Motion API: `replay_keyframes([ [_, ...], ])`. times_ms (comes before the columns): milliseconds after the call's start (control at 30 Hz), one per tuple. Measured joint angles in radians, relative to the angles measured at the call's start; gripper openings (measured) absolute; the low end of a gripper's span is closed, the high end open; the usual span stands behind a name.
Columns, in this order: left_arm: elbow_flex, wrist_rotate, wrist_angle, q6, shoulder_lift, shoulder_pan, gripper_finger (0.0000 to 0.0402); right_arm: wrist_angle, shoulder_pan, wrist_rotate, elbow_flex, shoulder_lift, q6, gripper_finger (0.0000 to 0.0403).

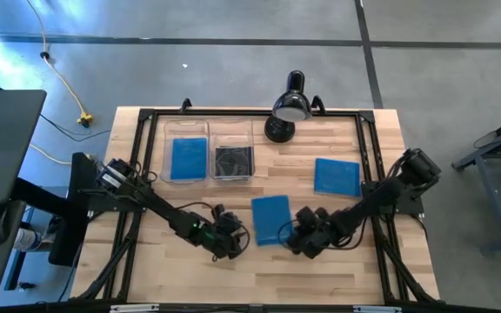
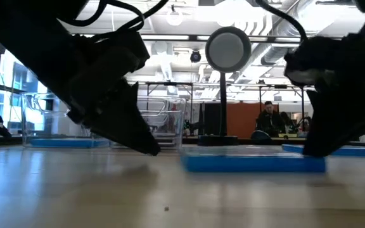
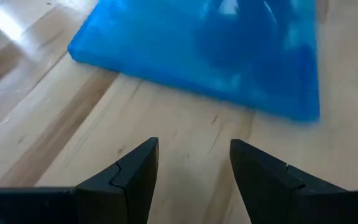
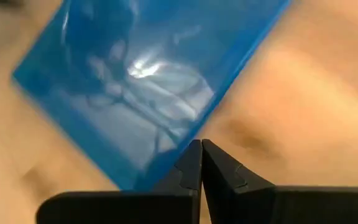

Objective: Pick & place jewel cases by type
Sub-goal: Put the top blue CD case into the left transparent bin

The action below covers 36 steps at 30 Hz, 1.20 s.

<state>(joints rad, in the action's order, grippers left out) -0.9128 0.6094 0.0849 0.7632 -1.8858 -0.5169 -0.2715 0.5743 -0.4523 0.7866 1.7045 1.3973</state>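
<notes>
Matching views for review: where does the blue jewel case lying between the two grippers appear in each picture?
High: blue jewel case, lower centre, between left gripper and right gripper.
Low: flat slab, right of centre.
Left wrist: beyond open fingers.
Right wrist: ahead of shut fingers.
Shared landmark: the wooden table.

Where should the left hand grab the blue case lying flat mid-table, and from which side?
Probably the edge of the blue case nearest the left hand, approached low from the left. The case lies flat on the wooden table and is thin, so only an edge offers grip. That hand is open and facing this edge. The right hand, shut, sits at the opposite side.
</notes>
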Motion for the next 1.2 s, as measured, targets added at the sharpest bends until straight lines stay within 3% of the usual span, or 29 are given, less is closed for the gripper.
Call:
replay_keyframes([
  [267, -0.011, 0.035, -0.087, 0.027, 0.000, -0.028, 0.0197, -0.128, -0.005, -0.009, 0.169, 0.082, -0.144, 0.0000],
  [567, -0.011, 0.039, -0.103, 0.028, 0.000, -0.027, 0.0197, -0.645, 0.027, -0.144, 0.338, 0.037, -0.057, 0.0000],
  [700, -0.011, 0.038, -0.105, 0.028, 0.000, -0.027, 0.0197, -0.892, -0.009, -0.219, 0.356, -0.003, 0.034, 0.0000],
  [833, -0.011, 0.036, -0.104, 0.027, 0.001, -0.027, 0.0197, -1.024, -0.111, -0.192, 0.290, -0.067, 0.059, 0.0000],
  [933, -0.011, 0.035, -0.104, 0.027, 0.001, -0.027, 0.0197, -1.046, -0.223, -0.108, 0.200, -0.123, 0.037, 0.0000],
  [1067, -0.011, 0.034, -0.104, 0.023, 0.001, -0.027, 0.0197, -0.955, -0.373, -0.001, 0.047, -0.200, -0.043, 0.0000],
  [1200, -0.011, 0.036, -0.103, 0.008, 0.001, -0.027, 0.0197, -0.746, -0.458, 0.041, -0.097, -0.268, -0.119, 0.0000],
])
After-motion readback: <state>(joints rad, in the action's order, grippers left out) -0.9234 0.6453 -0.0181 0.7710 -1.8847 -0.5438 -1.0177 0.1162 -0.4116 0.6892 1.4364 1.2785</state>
